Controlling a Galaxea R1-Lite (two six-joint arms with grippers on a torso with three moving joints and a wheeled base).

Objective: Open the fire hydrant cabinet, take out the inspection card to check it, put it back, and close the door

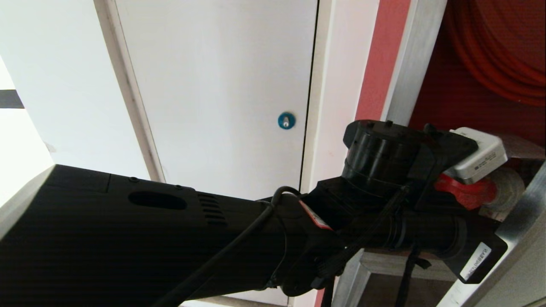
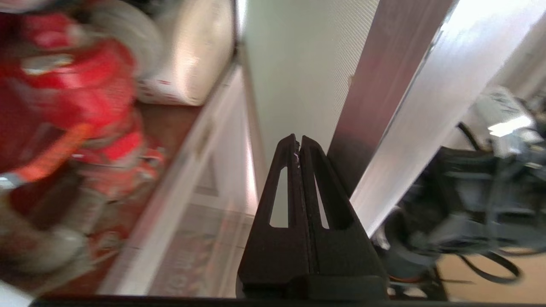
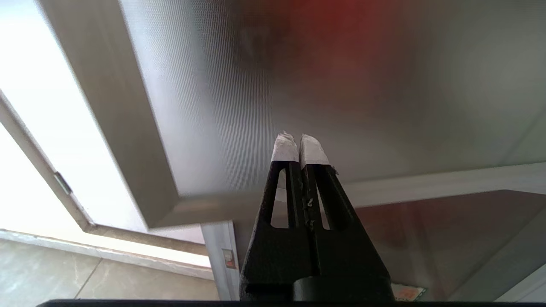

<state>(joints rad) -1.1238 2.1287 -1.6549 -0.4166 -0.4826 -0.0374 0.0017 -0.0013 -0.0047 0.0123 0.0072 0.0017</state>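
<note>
While the fire hydrant cabinet [image 1: 452,98] stood open at the right, we saw the left gripper [image 2: 297,143] pressed together near its silver frame — the right gripper [image 3: 301,143] also pressed together, holding nothing.

Open cabinet [image 1: 452,98] mouth, red valve [image 1: 469,192] just inside

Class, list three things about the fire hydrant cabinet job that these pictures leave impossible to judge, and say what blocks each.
1. White inspection card: in no view, so its whereabouts are unknown.
2. Left gripper: in the head view, the black left arm hides the fingers.
3. Red valve: blurred in the left wrist view; partly hidden by the arm in the head view.
4. Red hose reel: cut off by the head view's edge.
</note>
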